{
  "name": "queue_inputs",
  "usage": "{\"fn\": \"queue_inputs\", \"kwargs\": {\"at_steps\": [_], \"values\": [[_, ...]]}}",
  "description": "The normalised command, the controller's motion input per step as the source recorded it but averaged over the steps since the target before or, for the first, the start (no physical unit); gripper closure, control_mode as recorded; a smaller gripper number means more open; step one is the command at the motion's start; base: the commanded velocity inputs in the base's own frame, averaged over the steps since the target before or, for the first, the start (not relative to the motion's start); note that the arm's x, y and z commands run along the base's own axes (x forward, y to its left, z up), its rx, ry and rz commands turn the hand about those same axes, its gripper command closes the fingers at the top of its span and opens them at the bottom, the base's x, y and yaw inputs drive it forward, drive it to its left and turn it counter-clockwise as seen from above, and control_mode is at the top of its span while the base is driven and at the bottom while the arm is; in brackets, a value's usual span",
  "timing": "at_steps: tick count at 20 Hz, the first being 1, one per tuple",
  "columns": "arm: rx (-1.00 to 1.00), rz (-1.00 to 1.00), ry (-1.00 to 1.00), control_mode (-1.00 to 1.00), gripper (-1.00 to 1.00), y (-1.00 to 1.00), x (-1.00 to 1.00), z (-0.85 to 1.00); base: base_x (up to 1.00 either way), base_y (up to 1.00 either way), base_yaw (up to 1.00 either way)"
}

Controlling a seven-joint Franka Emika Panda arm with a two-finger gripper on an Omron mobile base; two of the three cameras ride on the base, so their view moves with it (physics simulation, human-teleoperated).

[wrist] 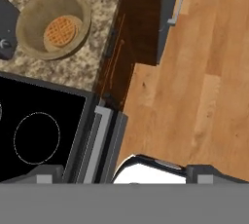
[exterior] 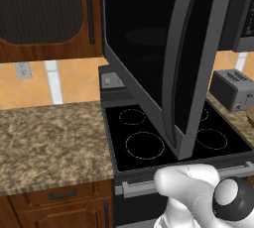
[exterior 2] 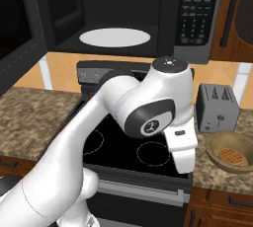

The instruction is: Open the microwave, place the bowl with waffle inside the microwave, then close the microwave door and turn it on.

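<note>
Black glass fronts the microwave door (exterior: 149,48), which hangs swung wide open, baring the microwave (exterior 2: 128,18) cavity and its white turntable (exterior 2: 114,37). That first step looks done. The bowl (wrist: 53,23) with its waffle (wrist: 62,31) waits on the speckled bench (wrist: 73,67), beside the stove (wrist: 44,125). The fingers (wrist: 48,173) stand spread apart, holding nothing, their tips cut off at the frame's bottom. Loading, closing and starting remain.

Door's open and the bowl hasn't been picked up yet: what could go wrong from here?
1. The microwave door hangs open over the stove; the arm could clip it while lifting the bowl.
2. The bowl sits close to the toaster, so the open gripper may bump it.
3. The waffle lies loose; a tilted lift might spill it.
</note>
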Motion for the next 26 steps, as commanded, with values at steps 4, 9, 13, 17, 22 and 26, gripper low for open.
{"fn": "queue_inputs", "kwargs": {"at_steps": [4,9,13,17,22,26], "values": [[0.09,-0.17,0.04,-1.0,-1.0,-0.71,0.26,-0.88,0.0,0.0,0.0],[0.05,0.01,-0.01,-1.0,-1.0,-0.43,0.35,-0.53,0.0,0.0,0.0],[0.07,0.05,-0.02,-1.0,-1.0,-0.25,0.45,-0.54,0.0,0.0,0.0],[0.06,0.01,0.0,-1.0,-1.0,-0.26,0.48,-0.31,0.0,0.0,0.0],[0.04,0.0,0.0,-1.0,-1.0,-0.39,0.48,-0.33,0.0,0.0,0.0],[0.04,0.0,0.0,-1.0,-1.0,-0.45,0.32,-0.19,0.0,0.0,0.0]]}}
